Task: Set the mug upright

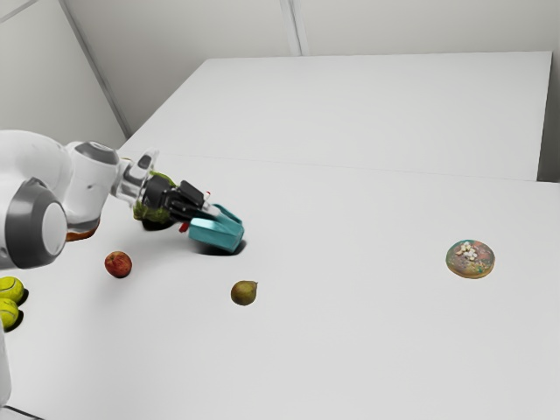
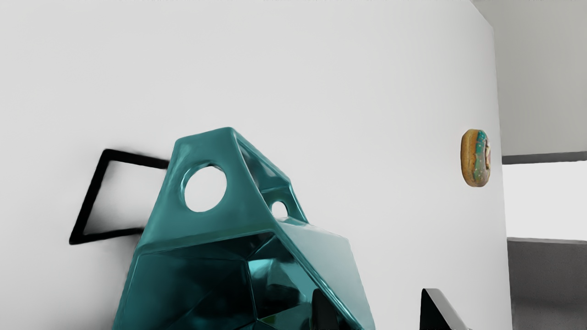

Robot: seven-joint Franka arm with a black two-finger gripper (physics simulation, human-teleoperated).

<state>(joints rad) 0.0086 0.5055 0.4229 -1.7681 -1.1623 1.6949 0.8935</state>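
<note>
Mug (image 1: pixel 216 234) on its side at the pincer (image 1: pixel 208 210), mouth toward it. Pincer open, fingers astride the rim. White table (image 1: pixel 350 350), pale walls (image 1: pixel 394 26). Donut (image 1: pixel 470 260) well ahead. Wrist view adds mug's hollow; exterior view, apple (image 1: pixel 118 264), pear (image 1: pixel 244 293).

No text, label, brand, number or sign can be read on anything.

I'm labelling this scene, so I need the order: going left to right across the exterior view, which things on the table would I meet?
Tennis balls → orange-brown object, partly behind the arm → apple → green object, also partly behind the arm → mug → pear → donut.
</note>
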